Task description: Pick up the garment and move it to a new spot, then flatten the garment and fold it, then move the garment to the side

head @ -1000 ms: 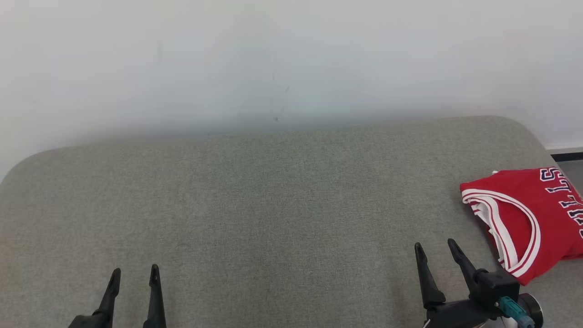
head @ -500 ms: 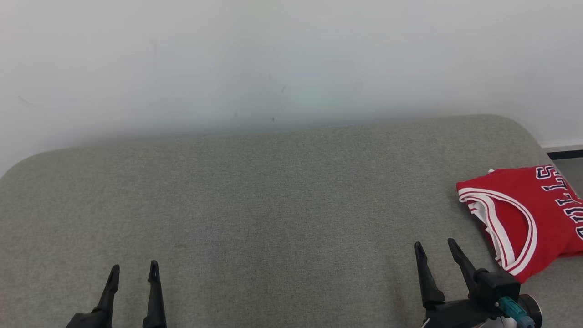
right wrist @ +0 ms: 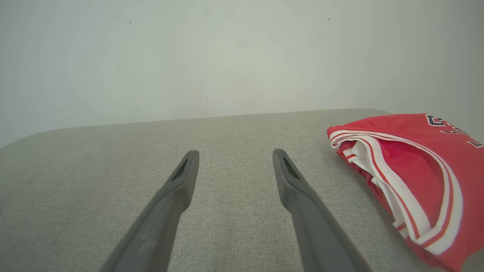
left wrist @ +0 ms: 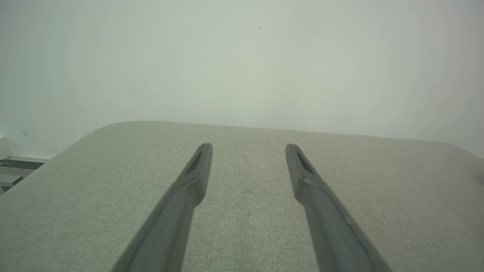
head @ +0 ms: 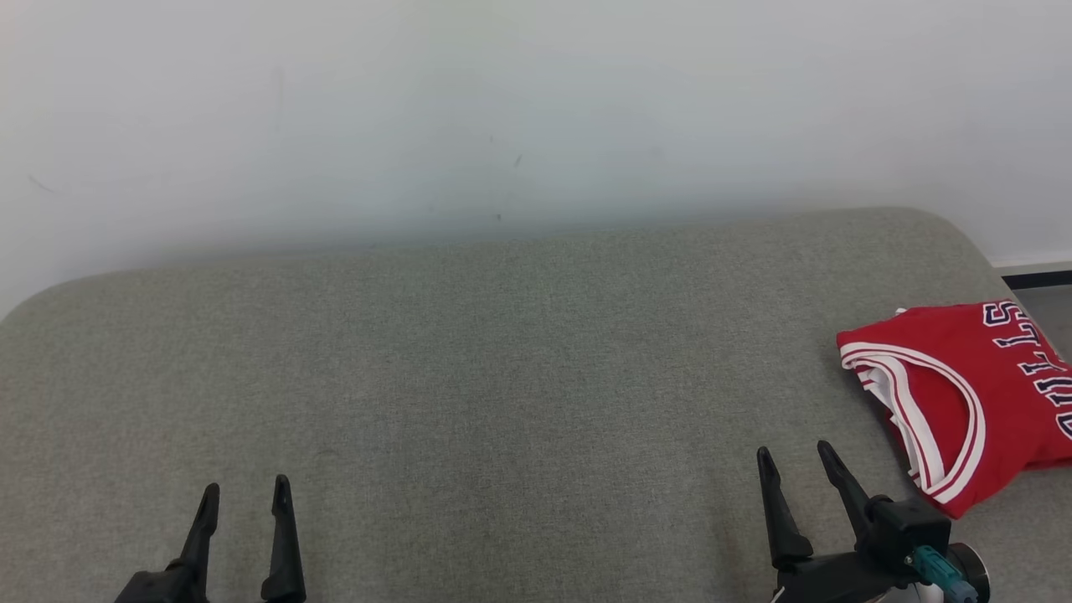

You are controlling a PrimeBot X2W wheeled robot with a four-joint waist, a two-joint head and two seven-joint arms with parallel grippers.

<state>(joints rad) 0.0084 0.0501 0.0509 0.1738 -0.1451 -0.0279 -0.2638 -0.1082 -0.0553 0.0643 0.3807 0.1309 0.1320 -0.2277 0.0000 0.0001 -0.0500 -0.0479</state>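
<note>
The left gripper [head: 245, 487] and the right gripper [head: 794, 450] each carry two long, slim fingers [left wrist: 191, 185], black in the head view and dark grey up close, tapering to blunt tips. In the wrist views every finger shows a narrow slot cut into its inner face just below the tip. The right gripper's base bears a boxy black mount [head: 909, 523], a teal plug [head: 928, 563] and a dark round collar [head: 971, 571] with a pale rim.

I see red garment [head: 950, 394] w/ white-red striped trim, navy letters; table top grey-green weave; wall [head: 502, 100] plain white.
</note>
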